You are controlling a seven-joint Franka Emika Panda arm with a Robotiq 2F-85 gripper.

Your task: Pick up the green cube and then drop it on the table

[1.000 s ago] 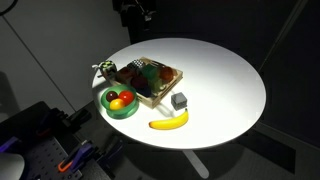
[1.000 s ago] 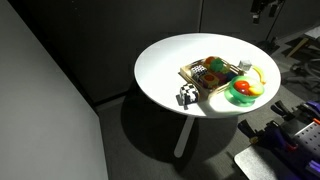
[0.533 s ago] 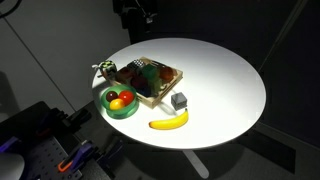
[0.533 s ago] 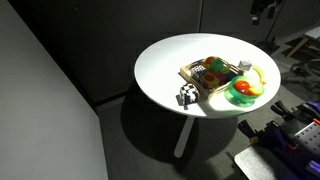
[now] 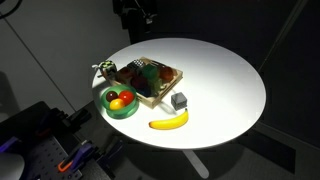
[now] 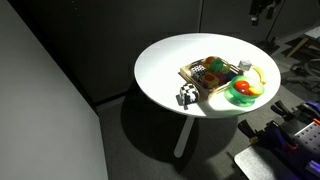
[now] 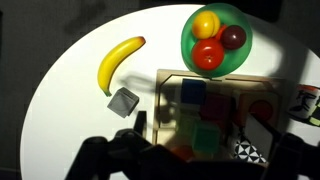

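Observation:
The green cube (image 7: 205, 138) lies in a wooden tray (image 7: 165, 110) among blue, red and other coloured blocks, in shadow in the wrist view. The tray stands on the round white table (image 5: 215, 85), which shows in both exterior views (image 6: 165, 65). My gripper (image 7: 190, 162) hangs high above the tray, open and empty, its dark fingers at the bottom left and right of the wrist view. In an exterior view the gripper (image 5: 132, 13) is up at the table's far edge. It also shows at the top of an exterior view (image 6: 262, 10).
A green bowl (image 7: 215, 40) holding round fruit sits beside the tray. A banana (image 7: 120, 62) and a dark grey cube (image 7: 123, 101) lie on the table by the tray. A black-and-white patterned cube (image 5: 103, 70) stands at the tray's other side.

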